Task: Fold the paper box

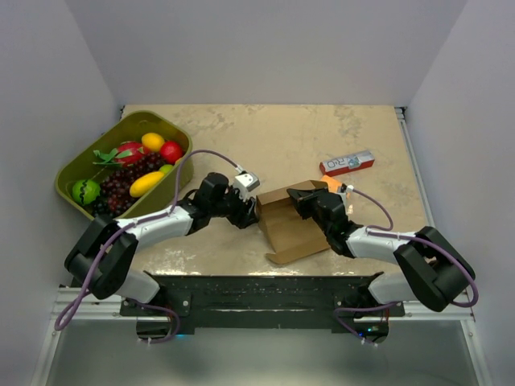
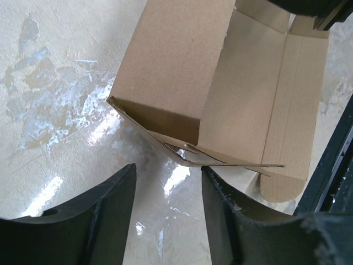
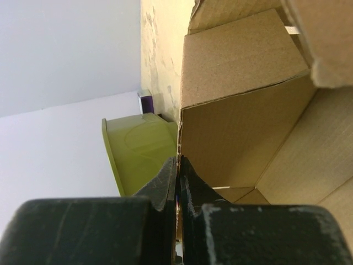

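From above, we count one paper box (image 1: 294,225), half formed, on the tabletop (image 1: 241,129) near its front edge, set between two arms. The left arm (image 1: 161,221) reaches in from the box's left side and the right arm (image 1: 370,237) from its right. Both sets of jaws are at the box, so neither arm is clearly the nearer. Behind it lie one red-and-white carton (image 1: 348,163) and one orange block (image 1: 332,183), and at far left one green tub (image 1: 68,189) of fruit. In the left wrist view, the paper box (image 2: 182,72) lies straight ahead of the left jaws, its open near end and thin bottom edge just beyond the tips. Its long panels run away from us, as we judge it. These jaws stand partly apart with only bare tabletop (image 2: 55,110) between them. In the right wrist view, the right jaws are pressed together on the edge of a wall of the paper box (image 3: 242,138), pinching the cardboard, with the box's inside opening to their right and the green tub (image 3: 138,154) behind.
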